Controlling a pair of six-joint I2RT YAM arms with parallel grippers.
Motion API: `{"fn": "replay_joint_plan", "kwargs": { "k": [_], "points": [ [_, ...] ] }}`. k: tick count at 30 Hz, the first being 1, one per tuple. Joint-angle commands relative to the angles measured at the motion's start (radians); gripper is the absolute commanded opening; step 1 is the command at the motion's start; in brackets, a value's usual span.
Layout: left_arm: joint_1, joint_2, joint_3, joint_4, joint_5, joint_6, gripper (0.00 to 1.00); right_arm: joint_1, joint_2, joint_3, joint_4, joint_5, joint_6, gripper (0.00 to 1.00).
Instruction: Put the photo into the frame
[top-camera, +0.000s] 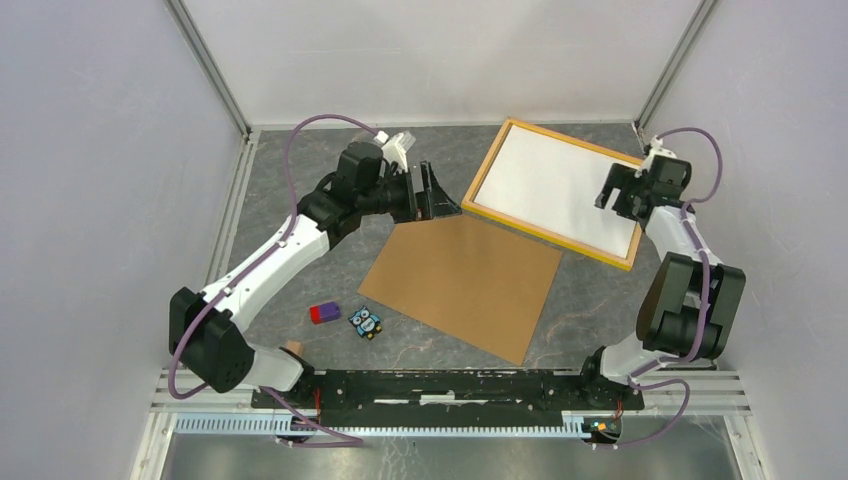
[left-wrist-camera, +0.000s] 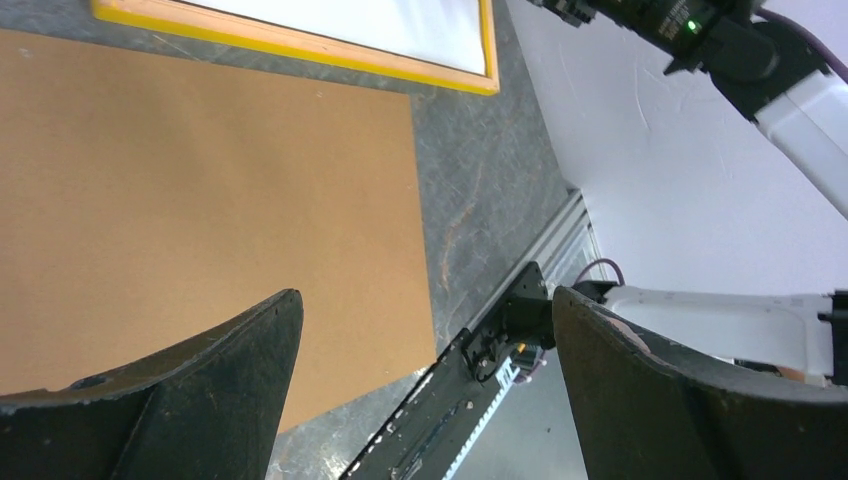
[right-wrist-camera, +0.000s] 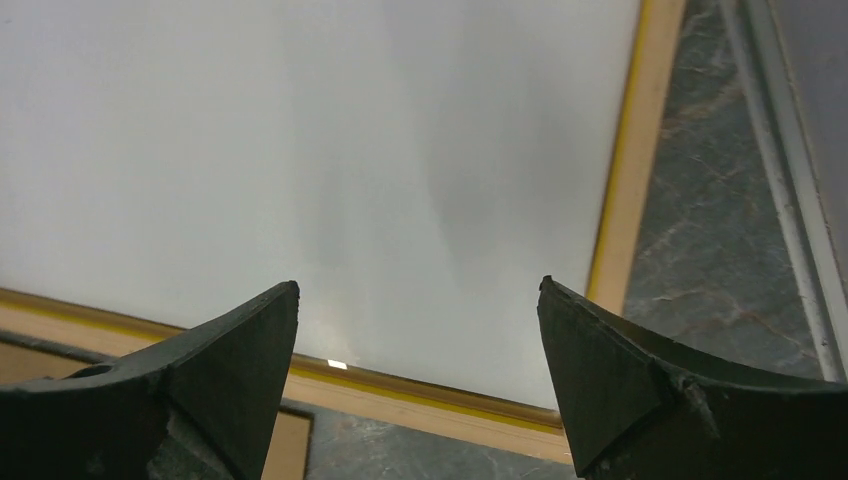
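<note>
Clutter sits nearest my bases: a small purple block and a little owl figure, side by side on the grey table and no part of this job. Beyond them the brown hardboard backing panel lies flat in the middle. Its far edge meets the near corner of the frame, though I cannot tell whether it only touches or slips underneath. My left claw hovers over that far edge, just beside the frame's corner, with its jaws spread wide and nothing between them. Farther off to the right, the yellow-orange frame lies skewed on the table, and the photo lies inside it face down, plain white back up. My right claw hangs above the right part of that white sheet, jaws wide apart and gripping nothing. From that wrist, the paper runs right up to the border on the two sides I can see, with no lifted edge there. I judge the placing step to be at its close and the photo seated. The next move calls for checking the far corners, which I cannot see well. If one rides up on the border, I should press it down gently with a fingertip and not drag the sheet. After that, both arms can lift clear.
</note>
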Motion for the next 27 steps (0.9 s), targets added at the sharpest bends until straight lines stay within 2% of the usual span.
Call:
{"fn": "replay_joint_plan", "kwargs": {
  "k": [1,10,14,18,22,27],
  "points": [
    [-0.038,-0.022,0.005,0.043,0.048,-0.032,1.00,-0.049,0.053,0.016,-0.002,0.050,-0.014,0.94],
    [-0.061,0.000,0.012,0.042,0.067,-0.031,1.00,-0.069,0.120,-0.011,0.044,0.042,0.009,0.92],
    [-0.061,0.008,0.009,0.037,0.050,-0.019,1.00,-0.042,0.100,-0.058,0.074,0.008,0.024,0.91],
    [-0.061,0.014,0.019,0.017,0.031,0.006,1.00,0.054,0.020,-0.088,0.041,0.047,0.005,0.92],
    [-0.060,0.045,0.052,-0.039,0.010,0.039,1.00,0.205,-0.122,-0.171,0.010,0.097,0.009,0.92],
    [-0.049,0.085,0.059,-0.052,0.011,0.037,1.00,0.407,-0.295,-0.347,0.040,0.014,0.084,0.92]
  ]
}}
